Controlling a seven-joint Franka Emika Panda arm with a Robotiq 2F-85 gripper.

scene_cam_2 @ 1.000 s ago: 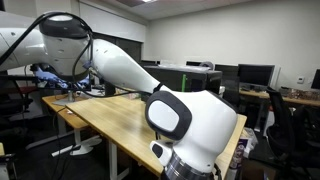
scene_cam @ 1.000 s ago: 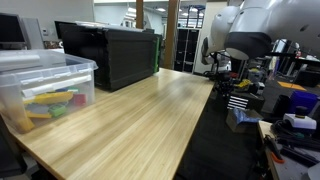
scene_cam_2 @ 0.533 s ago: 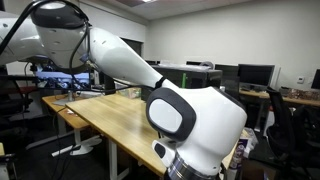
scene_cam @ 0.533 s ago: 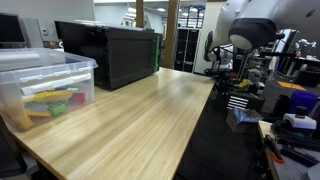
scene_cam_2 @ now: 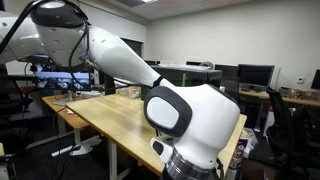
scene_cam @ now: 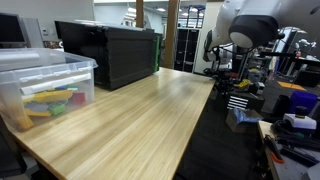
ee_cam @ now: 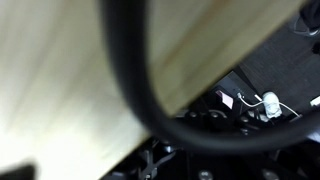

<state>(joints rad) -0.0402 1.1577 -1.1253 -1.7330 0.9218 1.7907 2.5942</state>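
Note:
My white arm point(scene_cam: 250, 22) reaches up over the far right edge of the long wooden table point(scene_cam: 140, 120). In an exterior view its big wrist joint point(scene_cam_2: 190, 115) fills the foreground and its upper link point(scene_cam_2: 110, 55) stretches up to the left. A blurred black cable point(ee_cam: 130, 80) loops across the wrist view, with the table top point(ee_cam: 60, 90) and dark floor clutter behind it. The gripper's fingers cannot be made out in any view; it is shut, and I see nothing held.
A clear plastic bin point(scene_cam: 45, 90) with coloured pieces stands at the table's near left. A black case point(scene_cam: 110, 52) sits behind it. Boxes and cables point(scene_cam: 285, 100) crowd the floor to the right. Desks with monitors point(scene_cam_2: 255, 75) stand behind.
The arm's upper part has risen and swung a little away from the table over the last second. It has held almost still for the last half second.

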